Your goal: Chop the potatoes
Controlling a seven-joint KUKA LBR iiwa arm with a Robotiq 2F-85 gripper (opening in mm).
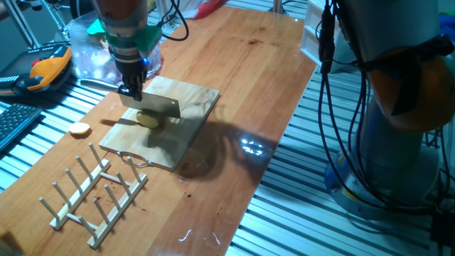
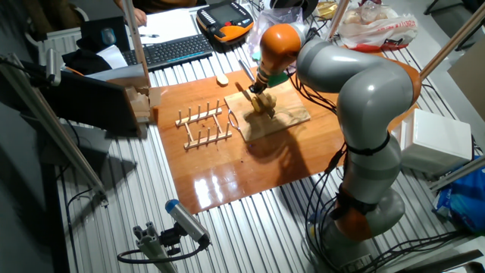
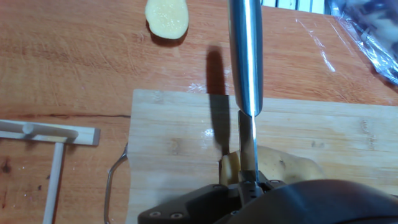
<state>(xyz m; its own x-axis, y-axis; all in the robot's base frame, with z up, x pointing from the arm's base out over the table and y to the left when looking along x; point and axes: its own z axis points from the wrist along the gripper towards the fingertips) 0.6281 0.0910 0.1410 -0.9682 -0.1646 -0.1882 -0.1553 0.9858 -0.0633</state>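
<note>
A pale yellow-tan potato (image 1: 148, 119) lies on a light wooden cutting board (image 1: 192, 107) with a wire handle. My gripper (image 1: 130, 91) is shut on a steel cleaver (image 1: 159, 106), which it holds over the potato with the blade pointing down. In the hand view the blade (image 3: 247, 149) is seen edge-on and meets the potato (image 3: 283, 165), with a small part of the potato (image 3: 229, 168) to its left. The steel handle (image 3: 245, 56) points away from me. In the other fixed view the hand hides only part of the potato (image 2: 262, 105).
A flat yellow slice (image 1: 79, 129) lies on the table beyond the board (image 3: 166, 15). A wooden peg rack (image 1: 96, 192) stands next to the board's handle end. A clear plastic bag (image 1: 92, 53) lies behind the hand. A keyboard (image 2: 170, 51) and an orange pendant (image 1: 46, 70) lie off the table's far side.
</note>
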